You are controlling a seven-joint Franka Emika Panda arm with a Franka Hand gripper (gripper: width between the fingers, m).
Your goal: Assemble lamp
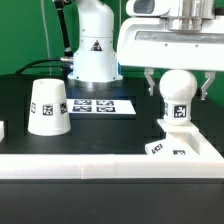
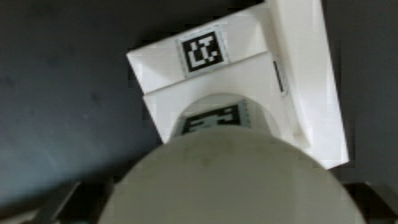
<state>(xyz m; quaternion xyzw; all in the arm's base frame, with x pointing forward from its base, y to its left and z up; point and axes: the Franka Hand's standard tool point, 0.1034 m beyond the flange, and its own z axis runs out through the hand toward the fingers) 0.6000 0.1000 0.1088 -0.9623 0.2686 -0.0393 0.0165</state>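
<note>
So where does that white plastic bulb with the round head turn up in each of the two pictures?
Exterior view: the white round-headed plastic bulb stands upright at the exterior view's right, on the flat white square base.
Wrist view: the bulb fills much of the picture, its rounded head nearest the camera.
Shared landmark: the base under the bulb, with its black-and-white square tags, shows in both.

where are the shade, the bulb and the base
shade (image 1: 48,100), exterior view, middle of its side wall
bulb (image 1: 178,88), exterior view, its round head
base (image 1: 203,147), exterior view, bare top near its edge
</note>
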